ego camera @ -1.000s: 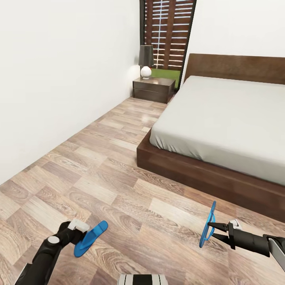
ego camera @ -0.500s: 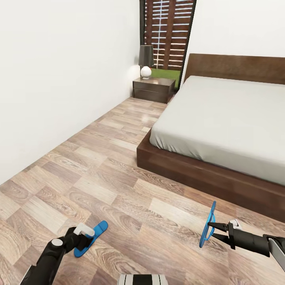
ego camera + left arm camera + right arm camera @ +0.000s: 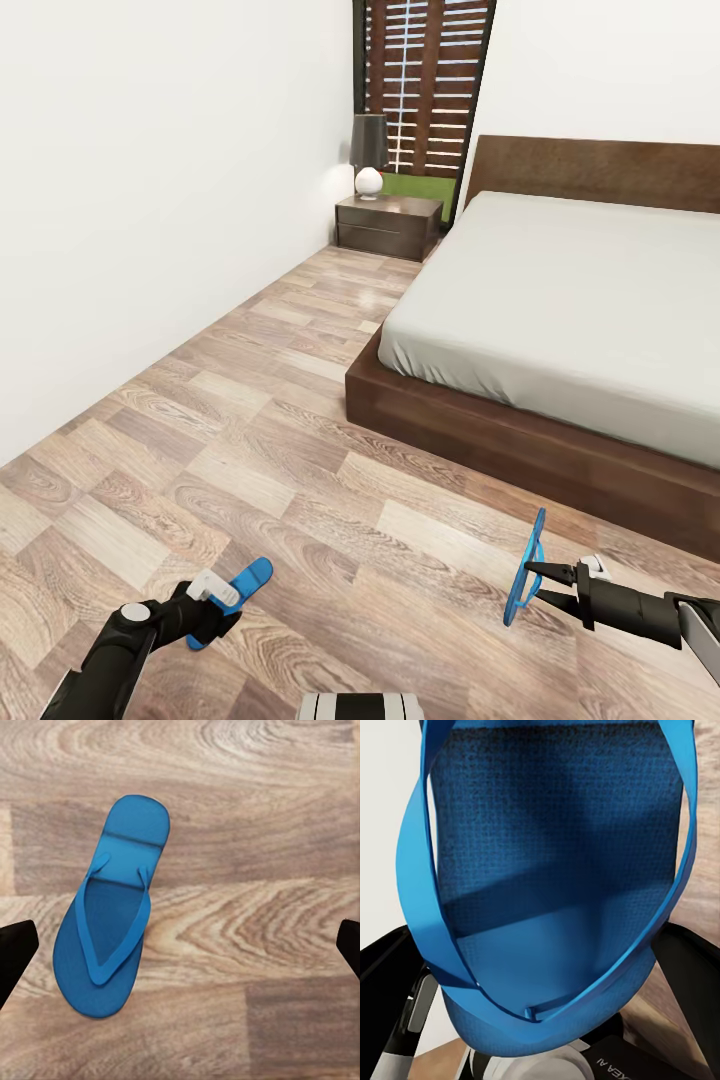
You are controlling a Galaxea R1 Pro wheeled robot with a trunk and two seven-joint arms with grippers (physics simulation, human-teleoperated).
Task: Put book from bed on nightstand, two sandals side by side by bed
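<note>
One blue sandal (image 3: 109,922) lies flat, straps up, on the wood floor; in the head view its tip (image 3: 253,574) pokes out from under my left gripper (image 3: 213,602). That gripper hovers over it, open, its dark fingertips (image 3: 15,954) spread wide on either side without touching. My right gripper (image 3: 537,582) is shut on the second sandal (image 3: 525,565), which it holds on edge above the floor near the bed's foot. The bed (image 3: 570,300) with its pale mattress stands at the right. A dark nightstand (image 3: 388,225) sits beside the headboard. The book is out of view.
A lamp (image 3: 368,150) with a dark shade and white base stands on the nightstand. A white wall (image 3: 150,200) runs along the left. A slatted window (image 3: 425,80) is behind the nightstand. Open plank floor (image 3: 280,430) lies between wall and bed.
My left gripper moved from the left over the sandal that lay still, flat on the floor. The right arm and its sandal stayed still.
</note>
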